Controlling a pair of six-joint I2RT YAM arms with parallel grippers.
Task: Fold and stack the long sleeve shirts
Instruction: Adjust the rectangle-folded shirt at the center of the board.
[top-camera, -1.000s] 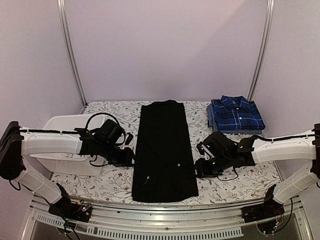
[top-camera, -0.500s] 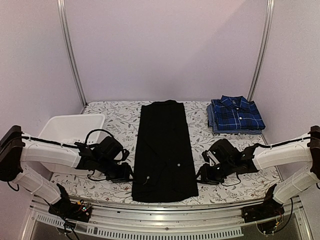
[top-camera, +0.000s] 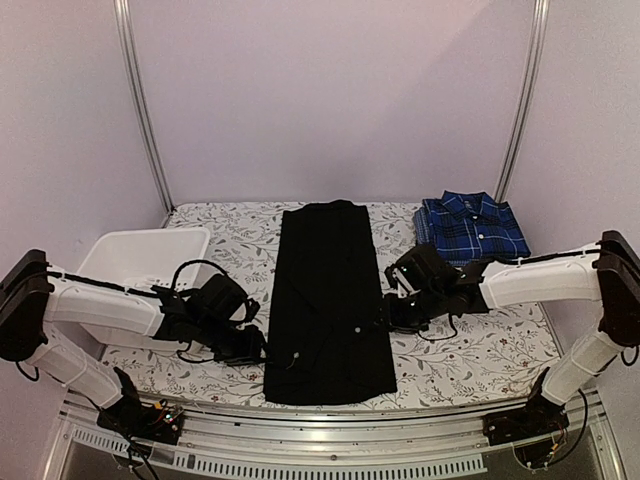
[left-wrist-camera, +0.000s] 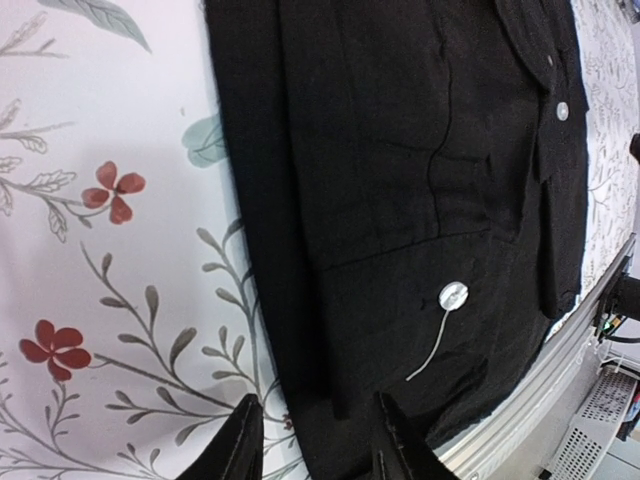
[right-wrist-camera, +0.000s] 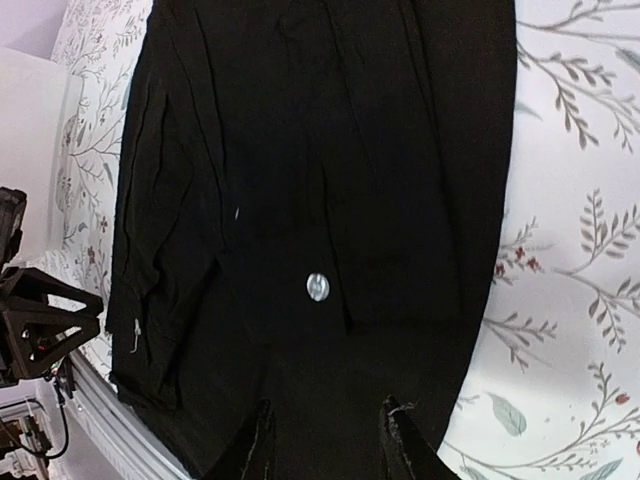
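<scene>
Basket (top-camera: 125, 248) behind left gripper (top-camera: 262, 346), plaid shirt (top-camera: 470, 228) folded beyond right gripper (top-camera: 386, 318); both parted at black shirt (top-camera: 330, 290) edges, unclenched.

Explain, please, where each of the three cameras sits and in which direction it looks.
Top external: above and behind the arms, looking down; shows left arm, right arm, black shirt, folded plaid shirt, white basket.
Left wrist: low over the floral tablecloth, facing the black shirt's left edge; left fingers at the bottom.
Right wrist: above the shirt's right side, looking down; right fingers at the bottom.
Shared: both wrist views show the black shirt's near end and pale buttons.
</scene>
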